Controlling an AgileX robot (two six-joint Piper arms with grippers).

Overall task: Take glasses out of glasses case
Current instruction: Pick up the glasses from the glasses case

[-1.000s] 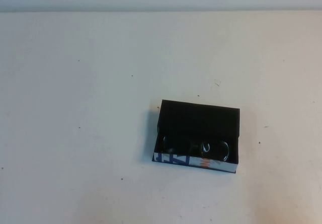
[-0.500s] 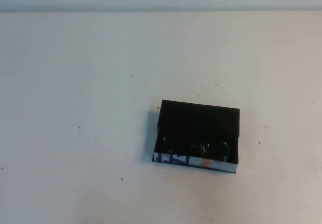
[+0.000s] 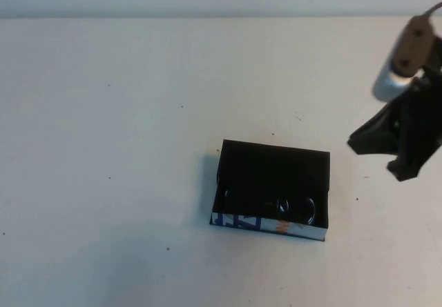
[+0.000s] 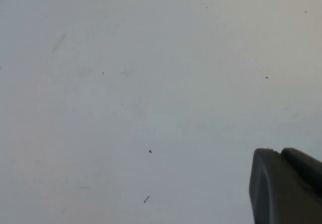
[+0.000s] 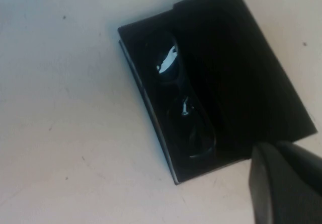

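The glasses (image 3: 271, 207) lie inside the open case (image 3: 276, 165) on the table (image 3: 124, 148), by its printed side. My right gripper (image 3: 387, 156) hangs just beside the case, fingers shut. My left gripper (image 4: 287, 186) is over bare table; I cannot tell about its fingers.

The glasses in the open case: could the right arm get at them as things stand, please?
Probably yes. The glasses lie uncovered along the near side of the open case, and the right pincer hangs above the table just to its right with nothing between. The left pincer is elsewhere.

Bright, even light; soft focus, faint shadows.
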